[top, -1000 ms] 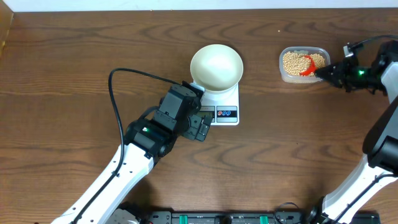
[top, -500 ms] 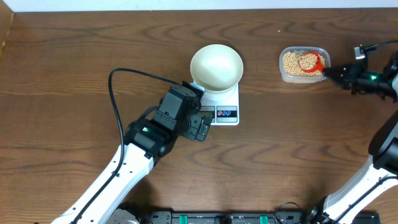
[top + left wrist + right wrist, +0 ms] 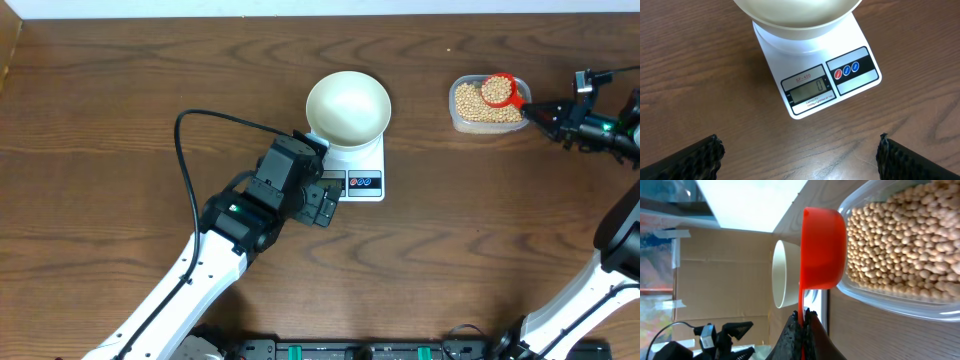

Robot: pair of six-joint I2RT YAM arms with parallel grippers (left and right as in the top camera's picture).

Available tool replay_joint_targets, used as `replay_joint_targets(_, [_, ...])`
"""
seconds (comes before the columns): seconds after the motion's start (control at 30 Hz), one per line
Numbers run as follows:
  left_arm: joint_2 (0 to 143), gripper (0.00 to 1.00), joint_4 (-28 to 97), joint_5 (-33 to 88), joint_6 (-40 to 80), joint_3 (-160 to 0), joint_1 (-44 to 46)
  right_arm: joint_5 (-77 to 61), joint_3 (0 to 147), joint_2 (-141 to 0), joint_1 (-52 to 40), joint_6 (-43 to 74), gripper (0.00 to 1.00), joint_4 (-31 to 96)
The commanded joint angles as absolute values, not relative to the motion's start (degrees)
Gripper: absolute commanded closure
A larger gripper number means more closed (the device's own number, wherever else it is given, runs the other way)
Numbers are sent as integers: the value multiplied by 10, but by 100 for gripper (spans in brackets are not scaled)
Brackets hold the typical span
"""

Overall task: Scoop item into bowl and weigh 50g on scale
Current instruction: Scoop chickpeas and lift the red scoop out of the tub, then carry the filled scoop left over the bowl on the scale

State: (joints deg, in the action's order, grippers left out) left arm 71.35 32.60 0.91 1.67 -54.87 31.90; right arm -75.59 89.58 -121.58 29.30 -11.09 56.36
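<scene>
Right tool [image 3: 535, 110] is pinched tight on the thin handle of a glossy red plastic scoop [image 3: 499, 90], its round cup heaped with small, smooth tan beans [image 3: 472, 103]. It sits over the clear rounded tub [image 3: 452, 105] near the bench's [image 3: 120, 90] far right corner. Mid-bench toward the far edge, the smooth white bowl [image 3: 347, 105] sits on the flat rectangular scale [image 3: 362, 165], which reads 0. Left tool [image 3: 799, 150] hangs spread wide and empty, just in front of it.

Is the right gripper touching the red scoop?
Touching. The right wrist view shows the right gripper, jaws closed, pinching the red scoop by its thin handle.
</scene>
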Motion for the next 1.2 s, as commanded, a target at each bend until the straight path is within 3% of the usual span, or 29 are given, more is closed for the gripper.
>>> replay_joint_targets(0.0, [713,0,326,2,18,-543,316,-802,896,-1221,272,-125,99,563])
replay_joint_targets(0.87, [713,0,326,2,18,-543,316,-839,983,-1221,79,-61,99,561])
replay_joint_targets(1.17, [713,0,326,2,18,-543,316,-721,1016,-1221,-4,-22,99,561])
